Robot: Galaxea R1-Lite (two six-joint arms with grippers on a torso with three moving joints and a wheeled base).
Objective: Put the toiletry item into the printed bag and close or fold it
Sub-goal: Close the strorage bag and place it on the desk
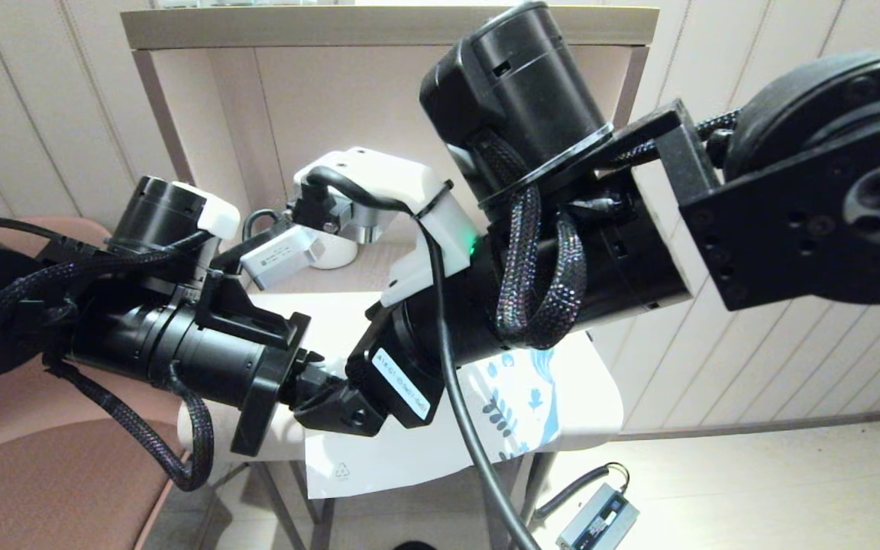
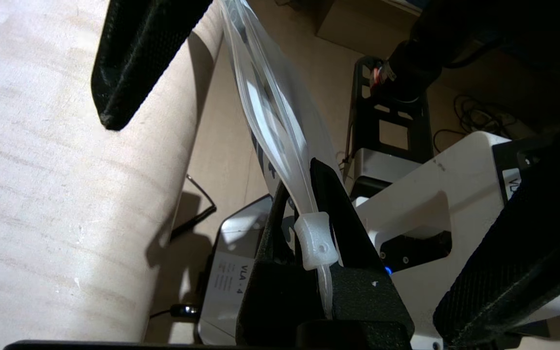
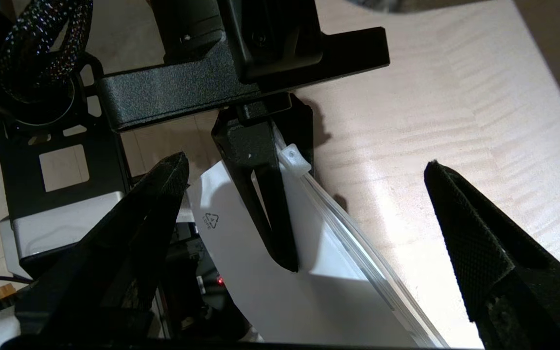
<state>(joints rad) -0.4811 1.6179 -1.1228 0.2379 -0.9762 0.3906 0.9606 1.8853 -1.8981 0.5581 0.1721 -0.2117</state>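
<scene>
The printed bag point(image 1: 417, 451) lies along the small table's front edge and partly overhangs it, its leaf prints point(image 1: 512, 401) at the right end. My left gripper point(image 1: 333, 409) is shut on the bag's zip edge, right at the white slider point(image 2: 316, 240), and this grip point(image 3: 260, 194) also shows in the right wrist view. My right gripper point(image 3: 304, 163) is open wide, one finger on each side of the bag point(image 3: 285, 287) and not touching it; in the head view its own wrist hides it. The comb is out of view.
A white mug point(image 1: 335, 258) stands at the back of the table point(image 1: 593, 382), partly behind the arms. A shelf rises behind it. A brown chair point(image 1: 27, 428) is on the left, and a small device point(image 1: 596, 519) lies on the floor.
</scene>
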